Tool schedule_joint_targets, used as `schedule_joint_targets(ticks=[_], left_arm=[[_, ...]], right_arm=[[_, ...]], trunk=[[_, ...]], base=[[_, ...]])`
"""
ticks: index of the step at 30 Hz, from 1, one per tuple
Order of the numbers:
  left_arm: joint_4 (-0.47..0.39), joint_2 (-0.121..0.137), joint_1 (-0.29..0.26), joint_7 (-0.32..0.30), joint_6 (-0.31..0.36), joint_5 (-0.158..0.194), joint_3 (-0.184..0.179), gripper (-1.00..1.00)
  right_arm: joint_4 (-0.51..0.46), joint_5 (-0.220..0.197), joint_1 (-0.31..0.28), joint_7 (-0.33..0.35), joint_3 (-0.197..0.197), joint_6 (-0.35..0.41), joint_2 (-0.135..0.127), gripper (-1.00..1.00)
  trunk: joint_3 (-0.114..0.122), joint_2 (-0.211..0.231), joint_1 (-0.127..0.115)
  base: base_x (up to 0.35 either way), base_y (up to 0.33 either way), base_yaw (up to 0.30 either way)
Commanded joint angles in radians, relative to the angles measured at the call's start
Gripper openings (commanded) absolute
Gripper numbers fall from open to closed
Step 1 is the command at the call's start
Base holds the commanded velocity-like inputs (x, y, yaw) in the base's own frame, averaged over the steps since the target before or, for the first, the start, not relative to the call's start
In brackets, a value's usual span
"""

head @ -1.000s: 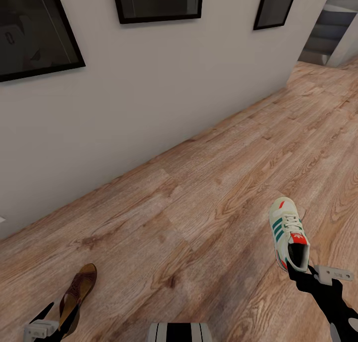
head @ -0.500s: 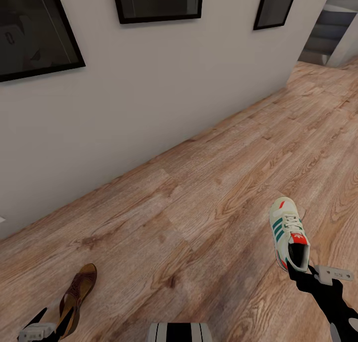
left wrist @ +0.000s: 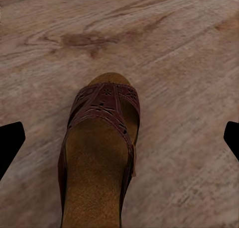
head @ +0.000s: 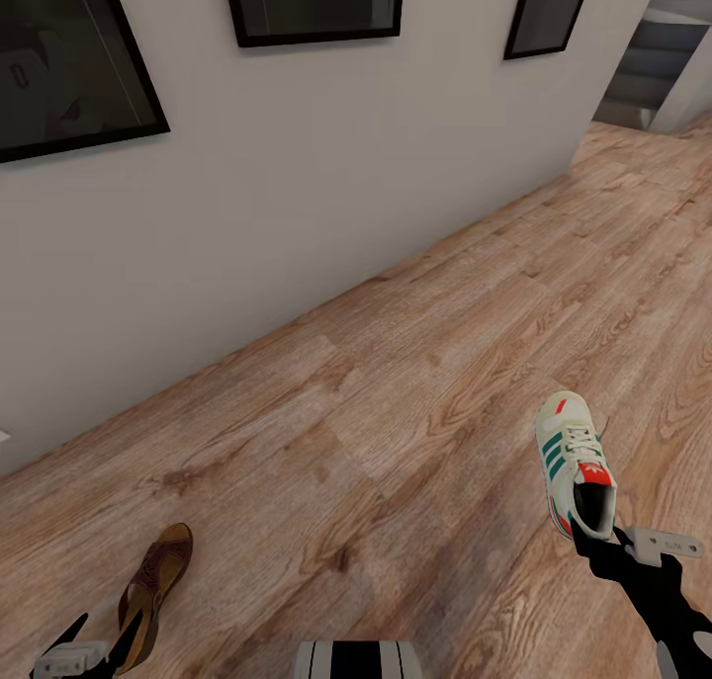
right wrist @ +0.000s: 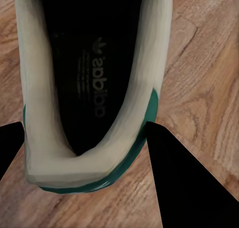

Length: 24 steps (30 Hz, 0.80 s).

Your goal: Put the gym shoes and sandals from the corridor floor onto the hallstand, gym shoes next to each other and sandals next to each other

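At the lower left of the head view, the left gripper point(head: 99, 637) stands with its two dark fingers spread wide, one either side of the heel end of a maroon-brown sandal point(head: 153, 582). The left wrist view shows the sandal point(left wrist: 99, 153) lying between fingertips point(left wrist: 10, 143) that sit far out at both edges, clear of its sides, so the gripper is wide open and grips nothing. The sandal's toe points up the frame toward the pale wall point(head: 297, 165), which carries three dark-framed pictures point(head: 314, 2) along the top. Warm brown plank floor point(head: 425, 363) runs diagonally from lower left to upper right. At the lower right, a cream gym shoe point(head: 575, 464) with green stripes and red tongue is held off the floor by its heel. The right gripper point(head: 593, 541) is closed on the shoe's heel rim; in the right wrist view one black finger point(right wrist: 189, 183) presses the outside of the heel wall point(right wrist: 74, 168).
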Motion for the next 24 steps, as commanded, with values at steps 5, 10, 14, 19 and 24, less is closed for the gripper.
schedule_joint_targets(ticks=[5, 10, 14, 19, 24], left_arm=[[0.000, -0.003, 0.000, 0.003, 0.000, -0.002, -0.002, 1.00], [-0.001, -0.005, 0.000, 0.004, 0.000, -0.003, -0.002, 1.00], [-0.001, -0.007, 0.000, 0.005, 0.000, -0.004, -0.003, 1.00], [-0.001, -0.006, 0.000, 0.006, 0.000, -0.004, -0.003, 1.00], [-0.001, -0.006, 0.000, 0.007, -0.001, -0.004, -0.003, 1.00]], right_arm=[[0.000, -0.002, 0.000, -0.002, 0.000, 0.000, 0.000, -1.00], [0.000, -0.001, 0.000, -0.003, 0.000, 0.000, 0.000, -1.00], [0.000, -0.001, 0.000, -0.003, 0.000, 0.000, 0.000, -1.00], [0.001, -0.001, 0.000, -0.003, 0.000, 0.000, 0.001, -1.00], [0.001, -0.001, 0.000, -0.003, 0.000, 0.000, 0.000, -1.00]], trunk=[[0.000, 0.000, 0.000], [0.000, 0.000, 0.000], [0.000, 0.000, 0.000], [0.000, 0.000, 0.000], [0.000, 0.000, 0.000]], base=[[0.000, 0.000, 0.000], [0.000, 0.000, 0.000], [0.000, 0.000, 0.000], [0.000, 0.000, 0.000], [0.000, 0.000, 0.000]])
